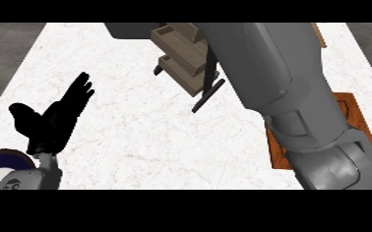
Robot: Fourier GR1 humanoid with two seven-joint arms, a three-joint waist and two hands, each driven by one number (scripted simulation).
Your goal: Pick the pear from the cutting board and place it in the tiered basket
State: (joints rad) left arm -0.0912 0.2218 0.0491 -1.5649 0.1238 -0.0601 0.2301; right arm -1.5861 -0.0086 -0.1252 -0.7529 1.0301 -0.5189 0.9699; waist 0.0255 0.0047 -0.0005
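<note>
My left hand (54, 115) rests spread. Right forearm (280, 78) hides its hand, the pear and much of the tiered basket (181, 54); I risk striking the basket unseen.

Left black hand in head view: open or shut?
Open. The left black hand shows at lower left with fingers straight, thumb spread, holding nothing, resting over the white marble counter.

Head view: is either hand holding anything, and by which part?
Left hand is open, holding nothing. The right hand is hidden beyond its forearm, so it cannot be told.
</note>
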